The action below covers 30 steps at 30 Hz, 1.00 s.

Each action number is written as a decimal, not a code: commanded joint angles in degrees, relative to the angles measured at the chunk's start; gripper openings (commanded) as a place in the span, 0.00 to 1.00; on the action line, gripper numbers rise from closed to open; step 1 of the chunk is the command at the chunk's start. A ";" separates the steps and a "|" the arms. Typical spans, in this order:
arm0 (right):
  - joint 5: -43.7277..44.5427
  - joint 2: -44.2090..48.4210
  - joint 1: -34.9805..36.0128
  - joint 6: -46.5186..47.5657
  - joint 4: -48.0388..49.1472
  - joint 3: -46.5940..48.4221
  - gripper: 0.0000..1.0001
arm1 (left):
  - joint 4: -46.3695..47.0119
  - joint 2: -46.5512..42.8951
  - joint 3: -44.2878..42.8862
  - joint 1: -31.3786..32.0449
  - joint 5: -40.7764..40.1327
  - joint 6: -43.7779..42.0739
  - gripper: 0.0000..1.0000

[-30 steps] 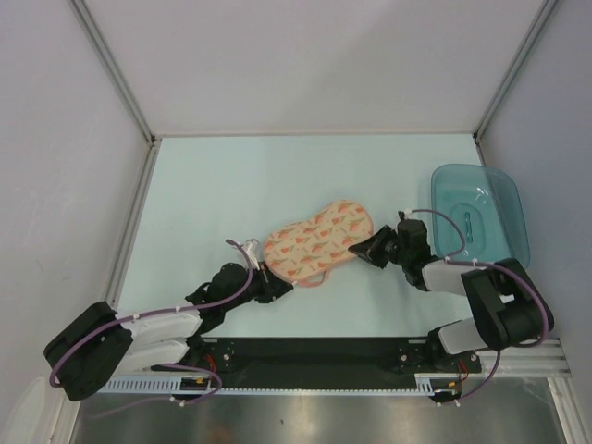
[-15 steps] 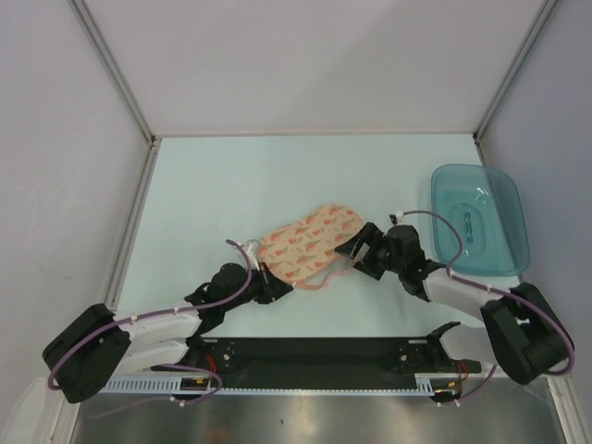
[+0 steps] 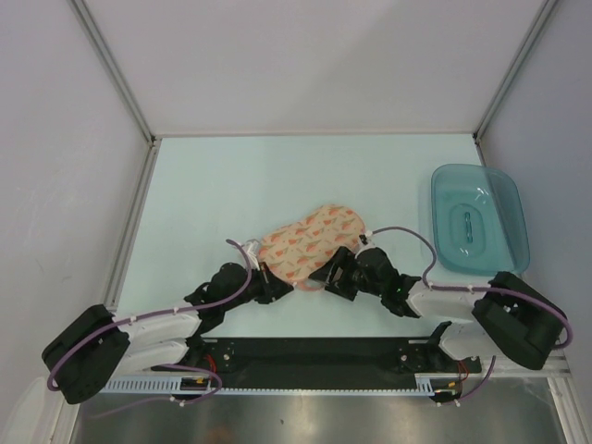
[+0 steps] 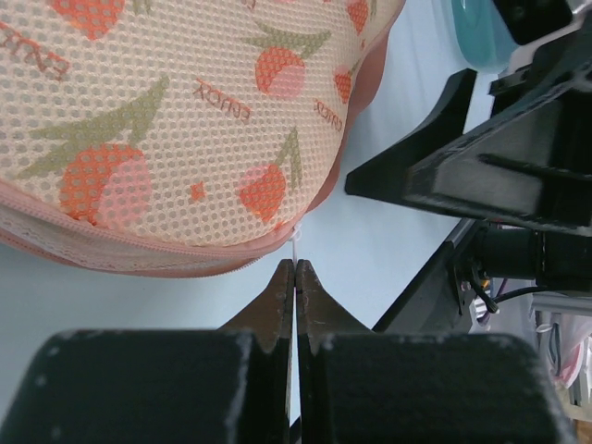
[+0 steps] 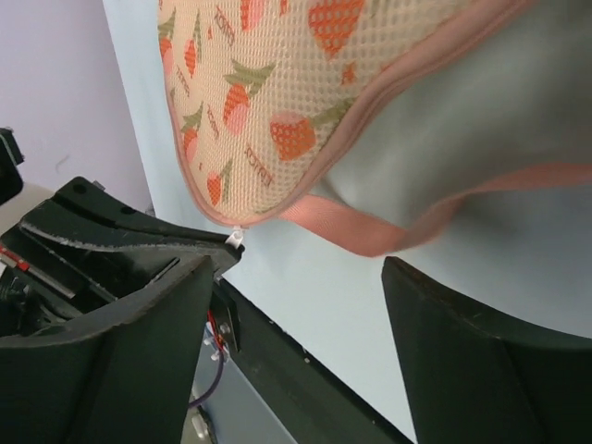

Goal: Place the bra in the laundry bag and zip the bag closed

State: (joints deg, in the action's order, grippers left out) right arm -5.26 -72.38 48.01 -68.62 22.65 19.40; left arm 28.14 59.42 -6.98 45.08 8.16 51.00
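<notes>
The peach-pink laundry bag with its orange-red print lies on the table between the arms, its zip edge closed wherever it shows. My left gripper is at the bag's near left edge. In the left wrist view its jaws are shut on a thin white zip pull below the bag. My right gripper is at the bag's near edge, open. In the right wrist view its jaws straddle bare table just below the bag's pink loop strap, with the zip pull beside the left finger. The bra is hidden.
A translucent teal tray stands at the right of the table, against the right wall. Grey walls and metal frame posts enclose the table on three sides. The black base rail runs along the near edge.
My right gripper has opened and swung from the bag's right end to its near edge, close to the left gripper. The bag's right lobe has shifted slightly left. The left arm has not moved.
</notes>
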 commanded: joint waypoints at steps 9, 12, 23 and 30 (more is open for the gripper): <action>-3.44 -21.73 1.47 -8.90 25.50 6.26 0.51 | -0.54 -3.08 -2.16 0.10 1.06 -0.99 0.00; -3.88 -23.33 1.47 -8.90 26.65 6.79 0.40 | -0.81 -2.73 -2.25 0.18 1.42 -1.26 0.00; -19.51 -21.14 -8.36 -7.50 34.12 -0.75 0.00 | -13.63 -4.66 -4.71 -4.64 -3.94 -4.51 0.00; -34.27 -15.78 -15.75 -2.40 31.67 -2.17 0.00 | -19.96 -6.42 -5.58 -10.36 -6.40 -5.04 0.00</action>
State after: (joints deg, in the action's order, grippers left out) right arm -28.71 -92.40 34.81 -75.20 52.66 17.56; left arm 13.17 54.11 -10.31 37.30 5.45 47.92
